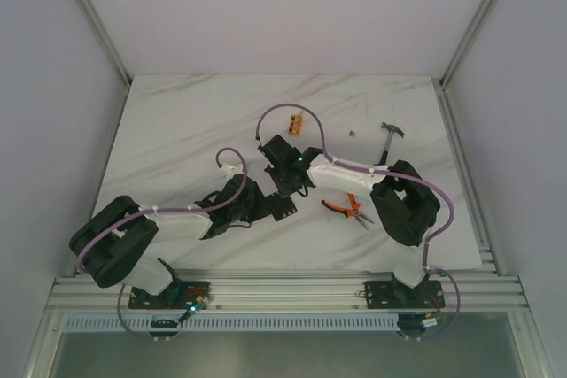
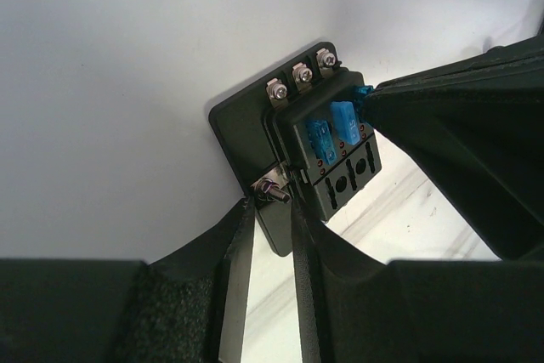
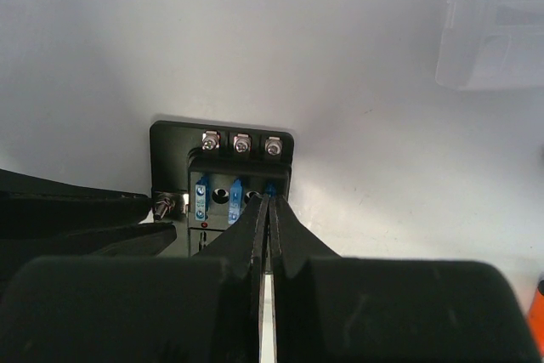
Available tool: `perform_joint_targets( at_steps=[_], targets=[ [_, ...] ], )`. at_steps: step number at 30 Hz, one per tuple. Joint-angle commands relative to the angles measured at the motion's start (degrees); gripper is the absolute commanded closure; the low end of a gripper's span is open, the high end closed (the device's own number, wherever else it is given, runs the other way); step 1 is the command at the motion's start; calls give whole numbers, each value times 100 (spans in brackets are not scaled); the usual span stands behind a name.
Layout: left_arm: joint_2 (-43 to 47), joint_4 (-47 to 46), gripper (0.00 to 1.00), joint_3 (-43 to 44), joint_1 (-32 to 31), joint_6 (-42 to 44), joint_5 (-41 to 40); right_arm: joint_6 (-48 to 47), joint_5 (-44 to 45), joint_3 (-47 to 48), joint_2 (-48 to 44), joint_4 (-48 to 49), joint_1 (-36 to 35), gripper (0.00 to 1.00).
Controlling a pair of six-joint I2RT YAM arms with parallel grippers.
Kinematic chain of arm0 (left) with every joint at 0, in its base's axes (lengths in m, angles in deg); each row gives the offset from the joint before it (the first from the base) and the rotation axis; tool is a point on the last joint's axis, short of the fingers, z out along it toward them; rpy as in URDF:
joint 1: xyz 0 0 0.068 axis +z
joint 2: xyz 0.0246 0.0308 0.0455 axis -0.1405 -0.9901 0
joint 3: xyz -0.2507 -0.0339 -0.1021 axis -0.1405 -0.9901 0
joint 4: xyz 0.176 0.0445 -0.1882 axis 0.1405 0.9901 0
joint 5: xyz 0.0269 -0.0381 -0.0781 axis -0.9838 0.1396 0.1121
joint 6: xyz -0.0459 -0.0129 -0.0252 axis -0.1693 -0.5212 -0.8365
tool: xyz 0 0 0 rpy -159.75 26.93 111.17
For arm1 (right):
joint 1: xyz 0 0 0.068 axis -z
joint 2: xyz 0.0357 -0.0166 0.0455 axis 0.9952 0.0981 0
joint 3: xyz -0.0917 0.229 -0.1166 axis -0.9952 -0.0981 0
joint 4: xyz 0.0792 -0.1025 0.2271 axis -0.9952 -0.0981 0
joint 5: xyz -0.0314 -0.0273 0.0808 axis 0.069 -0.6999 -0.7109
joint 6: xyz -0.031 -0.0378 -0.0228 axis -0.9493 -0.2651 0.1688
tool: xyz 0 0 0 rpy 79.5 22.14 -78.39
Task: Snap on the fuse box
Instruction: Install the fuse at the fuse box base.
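The right gripper [image 3: 268,203] has its fingers pressed flat together with a sliver of blue fuse [image 3: 270,186] showing at the tips. It looks pinched on that fuse and held nose-down over the slot at the 3 o'clock end of the top row in the right wrist view, presumably so the fuse can be pushed straight in. The left gripper [image 2: 270,210] comes in from 9 o'clock, its fingers part closed either side of the side stud [image 2: 272,190]. It appears to clamp the fuse box [image 2: 246,125] there, low and off to one side, which would brace the box against that push while leaving the top face free. Two seated fuses [image 2: 344,121] fill the neighbouring slots. The box lies flat on the table [image 1: 177,130], toward 6 o'clock of centre, between the arms. The pliers [image 1: 350,207] lie at its 3 o'clock, an orange block [image 1: 295,121] at 12 and a hammer [image 1: 392,135] at 2, all apart from it.
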Motion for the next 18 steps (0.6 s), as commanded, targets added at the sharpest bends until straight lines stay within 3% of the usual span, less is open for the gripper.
perform_joint_targets(
  at_steps=[1, 9, 18],
  targets=[
    [-182, 132, 67, -103, -31, -28, -96, 8, 192, -694, 1535, -613, -18, 100],
    [22, 118, 66, -136, -33, -32, -95, 94, -76, -585, -49, -255, -97, 100],
    [314, 124, 62, -183, -28, 0, -104, 149, -55, -437, -1360, 108, -74, 70]
  ],
)
